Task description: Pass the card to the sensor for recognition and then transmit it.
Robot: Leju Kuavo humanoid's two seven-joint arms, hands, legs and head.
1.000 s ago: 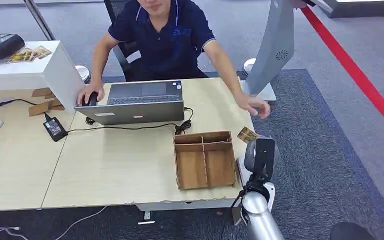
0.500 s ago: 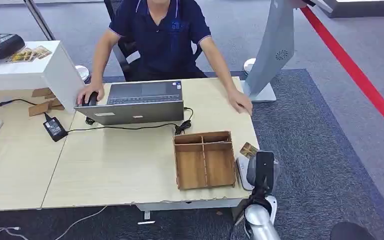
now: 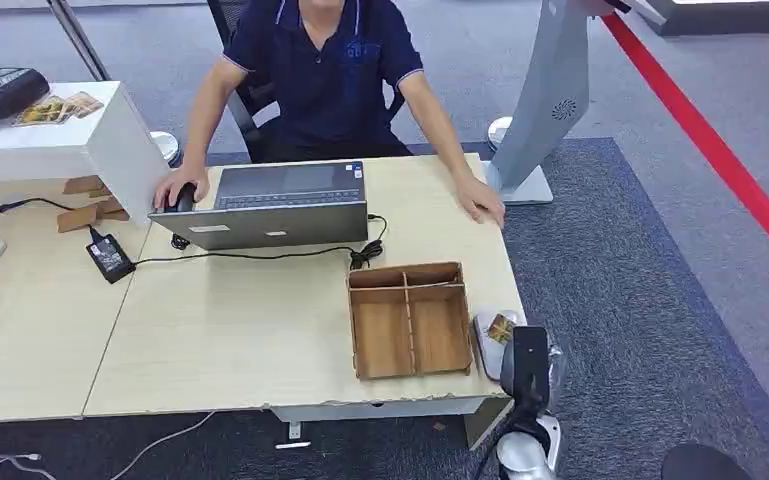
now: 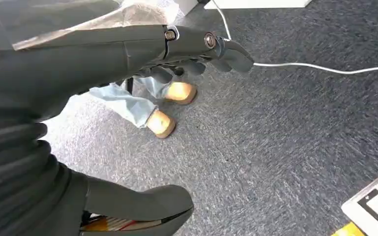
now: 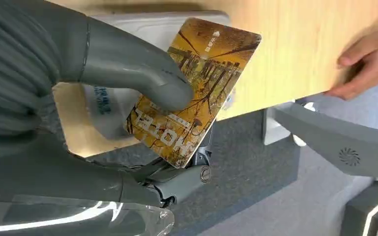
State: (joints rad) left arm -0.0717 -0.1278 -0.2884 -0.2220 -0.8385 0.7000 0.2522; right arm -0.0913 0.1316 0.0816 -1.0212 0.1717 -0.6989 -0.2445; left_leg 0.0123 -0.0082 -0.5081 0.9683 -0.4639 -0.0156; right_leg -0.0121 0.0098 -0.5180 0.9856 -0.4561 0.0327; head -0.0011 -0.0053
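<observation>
Grey carpet [image 3: 600, 300] is seen under a light wooden bench [image 3: 240, 330]. At the bench's near right corner, the card [image 5: 196, 88] is pinched by the right hand [image 5: 128, 93] between thumb and fingers, held tilted just above a white sensor [image 3: 484, 340]. Just left of the sensor, a wooden divided tray [image 3: 408, 320] is set on the bench. The left hand [image 4: 128, 59] is hung over carpet, fingers open and extended, nothing held. Farther back, a laptop [image 3: 275, 205] is placed before a seated person [image 3: 325, 70], whose hand [image 3: 482, 203] is rested on the bench edge. A grey kiosk stand [image 3: 545, 100] is seen beyond.
</observation>
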